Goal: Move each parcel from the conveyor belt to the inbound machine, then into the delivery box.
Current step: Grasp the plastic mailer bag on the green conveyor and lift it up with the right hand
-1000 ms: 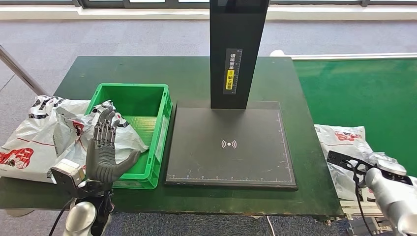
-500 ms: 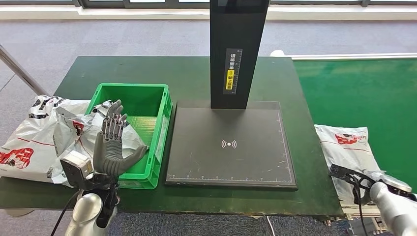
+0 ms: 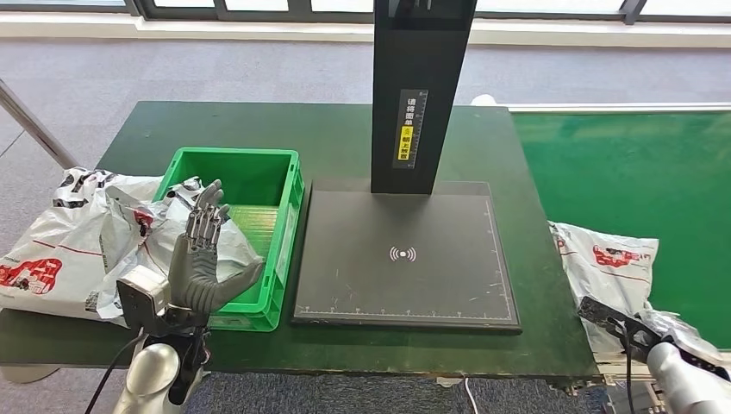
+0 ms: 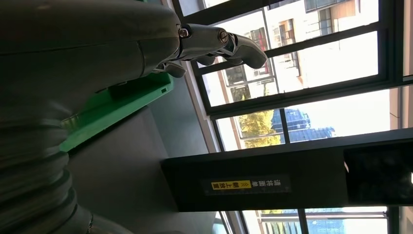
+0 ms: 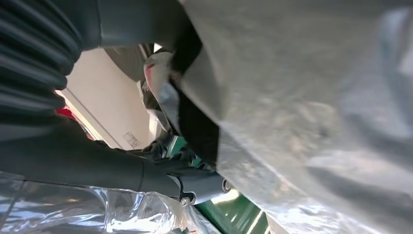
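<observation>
A white plastic parcel (image 3: pixel 608 263) with red print lies at the near edge of the green conveyor belt (image 3: pixel 638 164). My right hand (image 3: pixel 640 332) sits low at the parcel's near end, its dark fingers (image 3: pixel 603 310) on the film. In the right wrist view the parcel (image 5: pixel 302 122) lies close against my right hand (image 5: pixel 97 165); a grip cannot be made out. My left hand (image 3: pixel 200 259) stands upright with fingers spread and holds nothing, in front of the green delivery box (image 3: pixel 284 224), which has a parcel (image 3: pixel 233 246) in it. The black inbound machine plate (image 3: pixel 405 285) is bare.
More white parcels (image 3: pixel 60 237) lie heaped left of the box, draping its rim. The machine's black post (image 3: pixel 422 95) rises behind the plate. The left wrist view has my left hand (image 4: pixel 87 44), the box (image 4: pixel 117 105) and the post (image 4: pixel 253 185) before windows.
My right hand has drawn back toward me along the parcel to its near end. My left hand has shifted slightly right and forward, still spread. The camera has moved slightly.
</observation>
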You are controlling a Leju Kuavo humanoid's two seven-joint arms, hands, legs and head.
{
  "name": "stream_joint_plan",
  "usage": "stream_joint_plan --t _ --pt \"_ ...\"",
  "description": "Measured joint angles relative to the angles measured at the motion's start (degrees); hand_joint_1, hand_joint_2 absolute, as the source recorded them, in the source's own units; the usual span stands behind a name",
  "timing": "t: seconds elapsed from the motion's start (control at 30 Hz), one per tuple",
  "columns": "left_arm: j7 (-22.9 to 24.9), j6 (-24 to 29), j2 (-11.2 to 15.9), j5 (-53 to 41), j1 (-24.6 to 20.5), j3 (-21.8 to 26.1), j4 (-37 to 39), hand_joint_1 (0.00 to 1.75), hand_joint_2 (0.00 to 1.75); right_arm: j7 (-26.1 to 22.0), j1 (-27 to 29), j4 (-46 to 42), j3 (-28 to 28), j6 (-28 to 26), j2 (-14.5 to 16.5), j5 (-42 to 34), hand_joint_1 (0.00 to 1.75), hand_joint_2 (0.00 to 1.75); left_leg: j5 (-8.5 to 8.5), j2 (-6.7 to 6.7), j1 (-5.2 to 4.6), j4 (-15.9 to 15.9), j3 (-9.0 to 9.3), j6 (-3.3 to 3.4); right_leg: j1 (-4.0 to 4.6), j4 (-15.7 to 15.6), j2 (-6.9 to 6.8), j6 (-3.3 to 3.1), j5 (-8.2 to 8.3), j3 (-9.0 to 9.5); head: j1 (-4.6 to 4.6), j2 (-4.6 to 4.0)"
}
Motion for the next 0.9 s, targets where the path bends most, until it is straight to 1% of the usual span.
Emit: stream_joint_plan --t 0.2,0.43,0.7,0.8,0.87,0.9 --pt "0.32 -0.01 0.53 -0.63 1.84 0.0 -2.29 0.0 1.75 0.15 0.12 -0.17 -0.27 -0.26 0.64 0.13 1.75 1.75 0.05 -0.05 -0.03 0.06 -0.01 0.08 0.0 -0.01 -0.07 0.1 0.07 0.12 -0.01 0.0" --pt "0.58 -0.23 0.73 -0.73 2.22 0.0 -3.24 0.0 1.75 0.06 0.17 -0.49 -0.31 -0.68 0.97 0.22 1.75 1.75 0.01 -0.05 -0.01 0.06 -0.02 0.07 0.06 -0.01 -0.06 0.1 0.05 0.12 -0.01 0.0" --pt "0.78 -0.66 0.74 -1.25 3.1 0.02 -4.12 0.0 1.75 -2.28 -0.01 -1.56 -0.31 -3.32 1.45 1.71 1.75 1.75 0.0 -0.04 -0.01 0.05 -0.04 0.09 0.0 -0.01 -0.04 0.12 0.06 0.13 -0.01 0.0" --pt "0.96 -1.22 0.63 -1.7 3.71 0.16 -4.7 0.0 1.75 -4.59 0.43 -3.3 -0.19 -6.26 1.62 3.09 1.75 1.75 0.01 0.0 -0.06 0.05 -0.29 0.09 -0.06 0.01 -0.02 0.14 0.09 0.09 0.01 0.0" --pt "1.22 -1.76 0.22 -2.56 4.45 0.46 -5.48 0.0 1.75 -5.63 1.61 -7.13 0.0 -9.43 1.74 4.15 1.75 1.75 -0.01 0.1 -0.14 0.05 -0.65 0.09 -0.13 0.05 0.05 0.16 0.11 -0.05 0.01 0.0" --pt "1.31 -2.02 -0.1 -3.04 4.86 0.66 -5.98 0.0 1.75 -5.33 2.45 -10.3 0.05 -11.02 1.83 4.6 1.75 1.75 -0.01 0.18 -0.18 0.04 -0.78 0.1 -0.17 0.08 0.1 0.16 0.11 -0.16 0.01 0.0"
